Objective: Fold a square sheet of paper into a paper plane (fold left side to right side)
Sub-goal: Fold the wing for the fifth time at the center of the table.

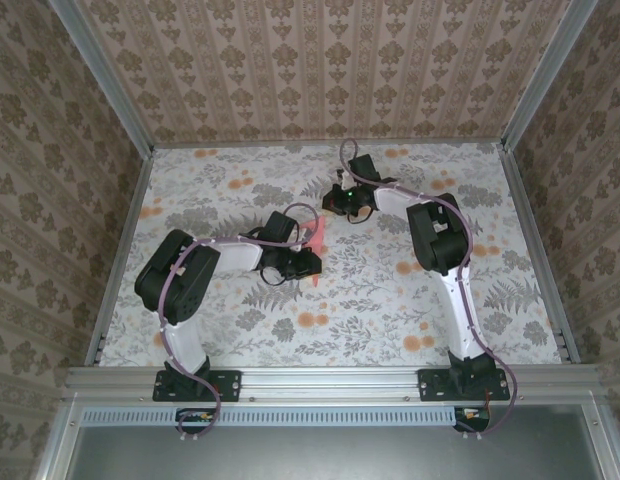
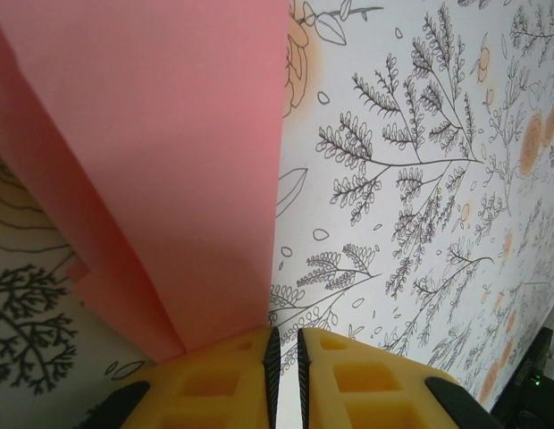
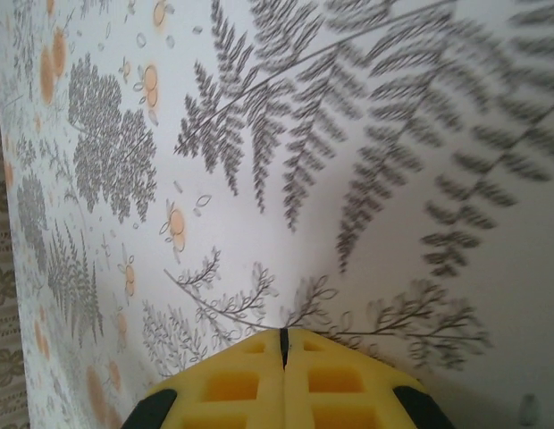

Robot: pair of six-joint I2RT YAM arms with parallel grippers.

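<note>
Pink edge up: holds the left pincer just beside the square sheet of paper (image 2: 170, 161) over the bench (image 2: 420, 179), with the right pincer (image 3: 283, 336) pressed together off the sheet.

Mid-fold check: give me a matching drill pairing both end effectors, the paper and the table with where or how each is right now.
Things:
1. left end effector
2. right end effector
3. sheet of paper
4. table

States:
A. floral print
B. salmon pink, folded in layers
C. fingers together over bare tabletop
D. fingertips right beside the paper's edge

Pairs: 1-D, 2-C, 3-B, 4-A
</note>
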